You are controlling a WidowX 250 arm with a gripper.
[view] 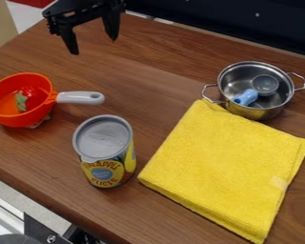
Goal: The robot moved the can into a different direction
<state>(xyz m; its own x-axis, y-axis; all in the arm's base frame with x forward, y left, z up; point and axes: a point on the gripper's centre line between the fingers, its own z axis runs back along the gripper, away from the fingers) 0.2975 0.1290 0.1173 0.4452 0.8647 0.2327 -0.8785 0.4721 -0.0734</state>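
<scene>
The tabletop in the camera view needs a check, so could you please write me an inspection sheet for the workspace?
Surface: brown wood-grain tabletop, no spill seen.
Job's things: can upright near the front edge, grey top up, fruit-picture label on its side.
Clutter: orange pan with grey handle, green item inside; metal pot holding a blue-handled scoop; folded yellow cloth right of the can, one corner at the pot.
Gripper: gripper above the table's far left part, fingers apart, holding nothing.
Cables: nothing seen.
Surroundings: dark panel behind; black hardware at lower left.
</scene>
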